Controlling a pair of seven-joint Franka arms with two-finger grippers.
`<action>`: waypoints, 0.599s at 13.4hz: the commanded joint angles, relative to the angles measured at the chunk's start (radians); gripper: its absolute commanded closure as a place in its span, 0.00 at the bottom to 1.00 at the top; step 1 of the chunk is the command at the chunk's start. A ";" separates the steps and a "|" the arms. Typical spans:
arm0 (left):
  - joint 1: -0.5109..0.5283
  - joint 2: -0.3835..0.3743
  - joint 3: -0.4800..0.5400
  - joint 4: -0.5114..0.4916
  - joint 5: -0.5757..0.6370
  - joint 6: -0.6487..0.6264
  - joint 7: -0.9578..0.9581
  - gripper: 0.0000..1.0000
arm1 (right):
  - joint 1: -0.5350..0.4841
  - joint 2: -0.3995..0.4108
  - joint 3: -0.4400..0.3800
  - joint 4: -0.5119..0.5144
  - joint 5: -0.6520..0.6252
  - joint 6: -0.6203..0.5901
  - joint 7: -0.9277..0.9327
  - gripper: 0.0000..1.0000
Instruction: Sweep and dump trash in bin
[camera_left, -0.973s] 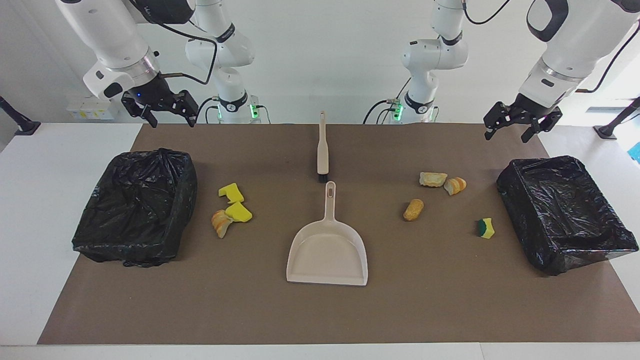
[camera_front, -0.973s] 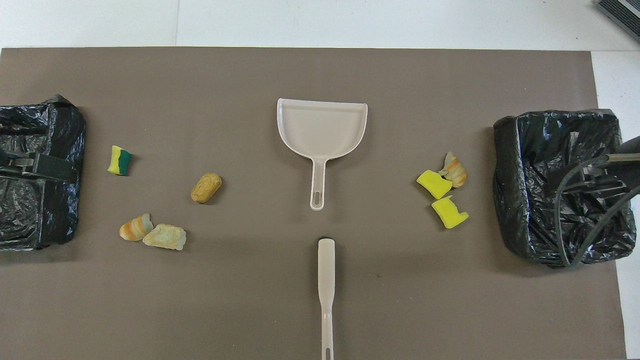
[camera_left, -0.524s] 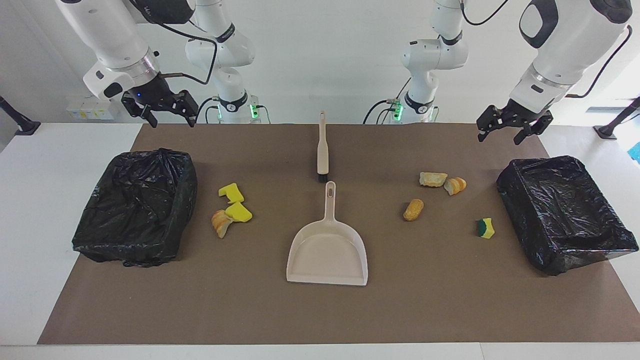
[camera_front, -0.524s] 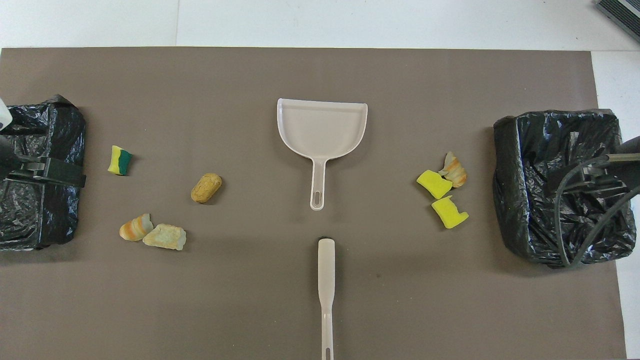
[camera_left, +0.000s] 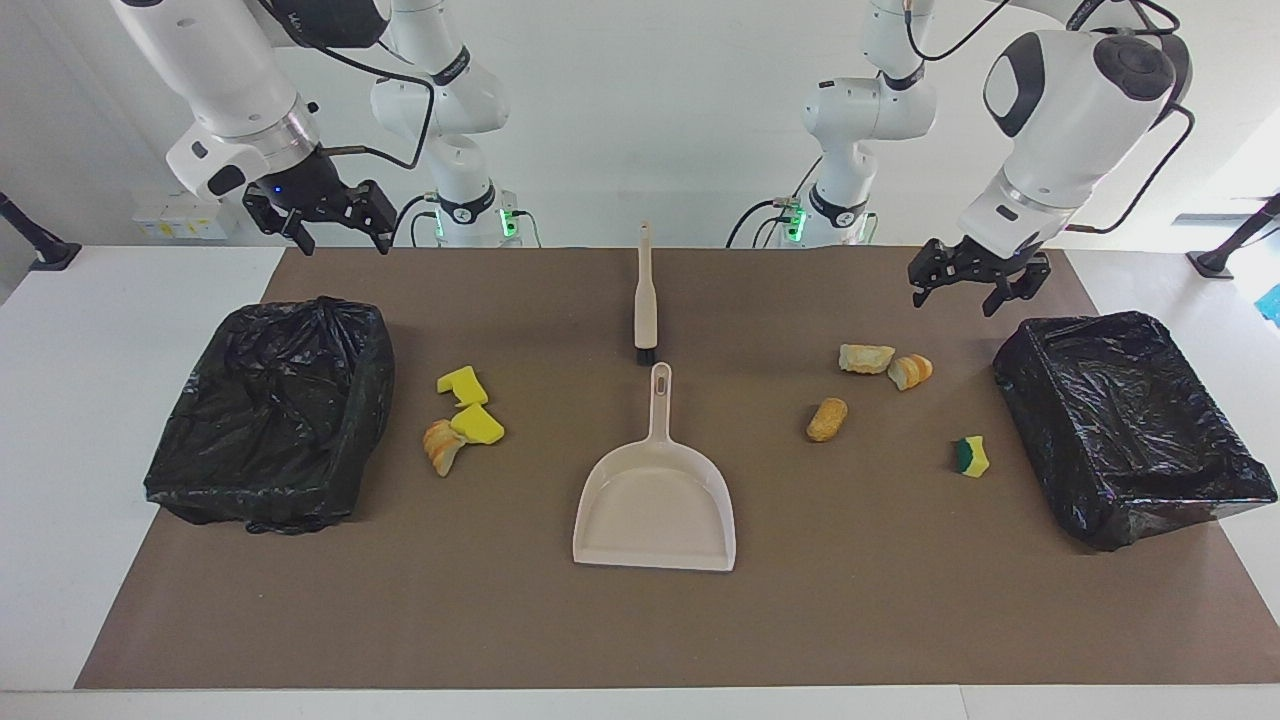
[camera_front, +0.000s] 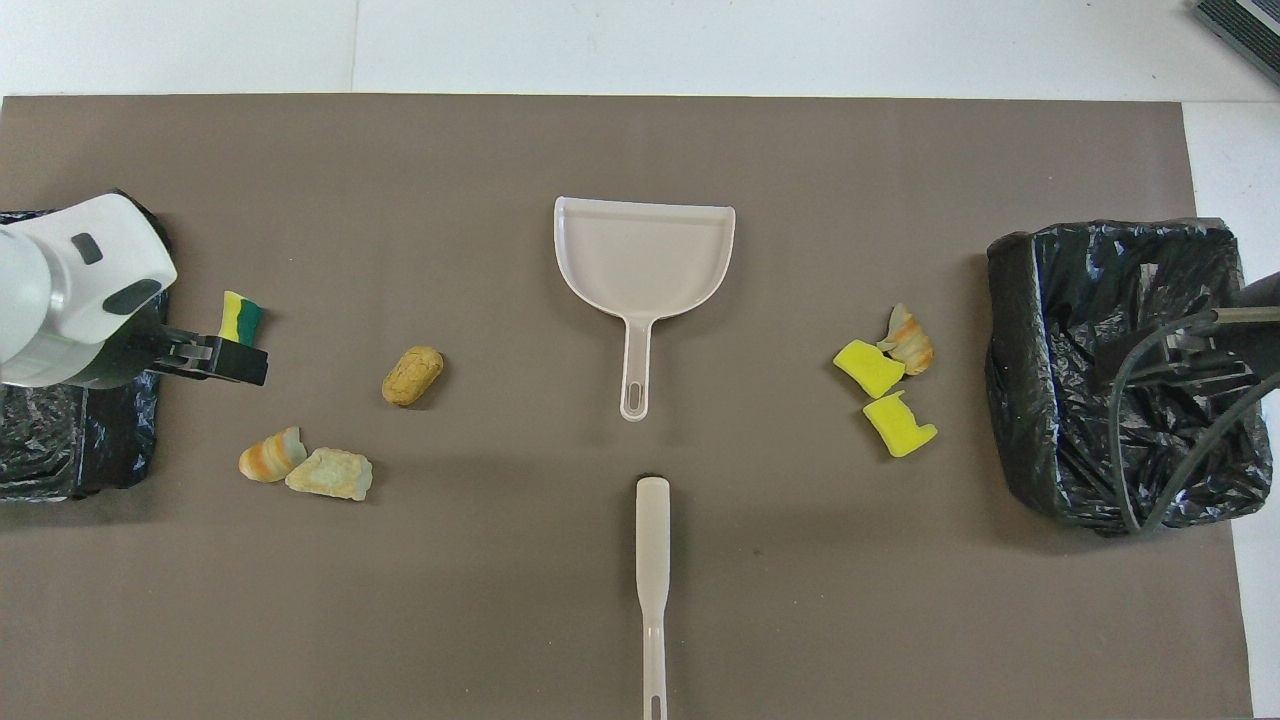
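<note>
Trash (camera_left: 463, 418) lies scattered on the worktop (camera_left: 400, 620); left tool (camera_left: 966, 283), fingers apart and empty, should grasp the green-yellow sponge piece squarely, while right tool (camera_left: 338, 222) waits open.

Left gripper (camera_left: 965, 288) moved. Before, up over mat edge beside bin (camera_left: 1130, 425) at left arm's end of table. Now lower and more toward middle of table, over brown mat (camera_left: 800, 620) near two bread lumps (camera_left: 886, 364). From above, left arm now covers part of bin and sits just beside green-yellow sponge piece (camera_front: 240, 318). Fingers spread apart, holding nothing.
</note>
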 joint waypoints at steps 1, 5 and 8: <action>-0.075 -0.035 0.014 -0.118 0.004 0.110 -0.040 0.00 | -0.010 -0.003 0.005 0.005 0.004 -0.011 -0.020 0.00; -0.230 -0.027 0.014 -0.259 0.003 0.291 -0.216 0.00 | -0.010 -0.003 0.005 0.005 0.004 -0.011 -0.020 0.00; -0.382 -0.030 0.014 -0.361 0.003 0.400 -0.414 0.00 | -0.010 -0.005 0.005 0.005 0.003 -0.020 -0.022 0.00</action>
